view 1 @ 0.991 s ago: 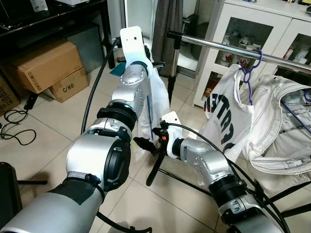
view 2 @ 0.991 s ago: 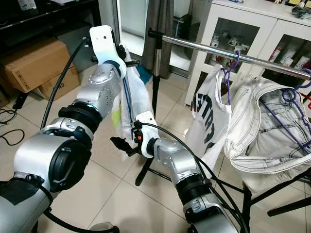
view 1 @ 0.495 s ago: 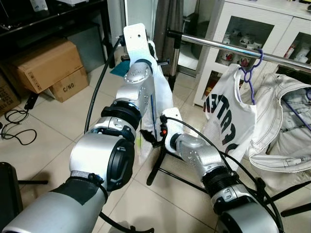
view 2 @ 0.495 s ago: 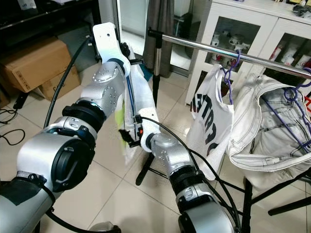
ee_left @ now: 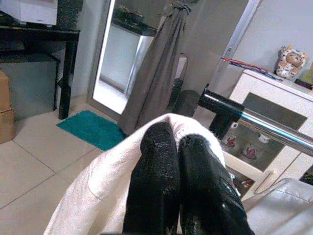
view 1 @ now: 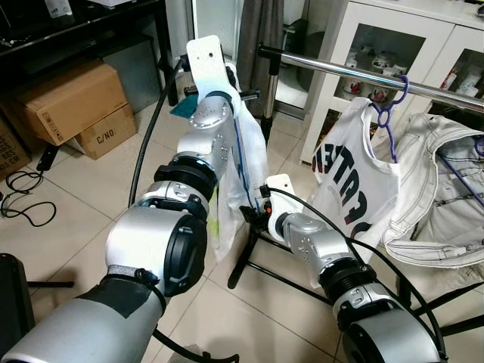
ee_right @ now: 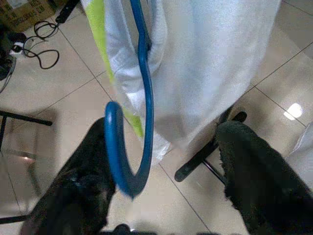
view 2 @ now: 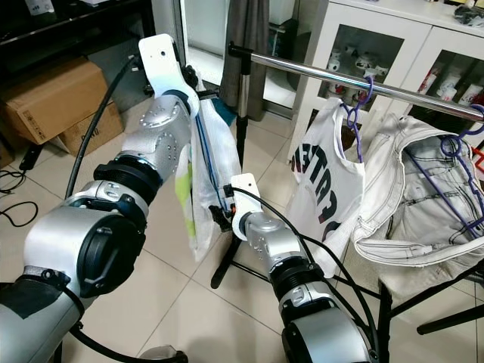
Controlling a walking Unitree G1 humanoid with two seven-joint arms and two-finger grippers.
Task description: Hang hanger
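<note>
My left arm is raised, and its gripper (ee_left: 178, 143) is shut on the top of a white garment (view 1: 248, 170) with a yellow-green stripe, just short of the near end of the steel rail (view 1: 355, 69). A blue hanger (ee_right: 143, 93) runs down inside the garment, seen as a thin blue line (view 2: 203, 162). Lower down, my right gripper (ee_right: 166, 134) is open at the garment's lower edge. The hanger's curved hook sits between its fingers, close against one black finger (ee_right: 80, 186). From the head, the right gripper (view 2: 220, 216) is in plain view against the cloth.
A white T-shirt with black lettering (view 1: 352, 181) hangs on a purple hanger from the rail, beside a pale jacket (view 1: 439, 197). The rack's dark post (view 1: 268, 91) and legs stand behind the garment. Cardboard boxes (view 1: 72, 102) and floor cables (view 1: 26, 193) are left; a white cabinet (view 1: 363, 38) is behind.
My right gripper has moved from the left of the garment to its lower edge, so the hanger's hook now lies between its fingers. The left arm has shifted only slightly.
</note>
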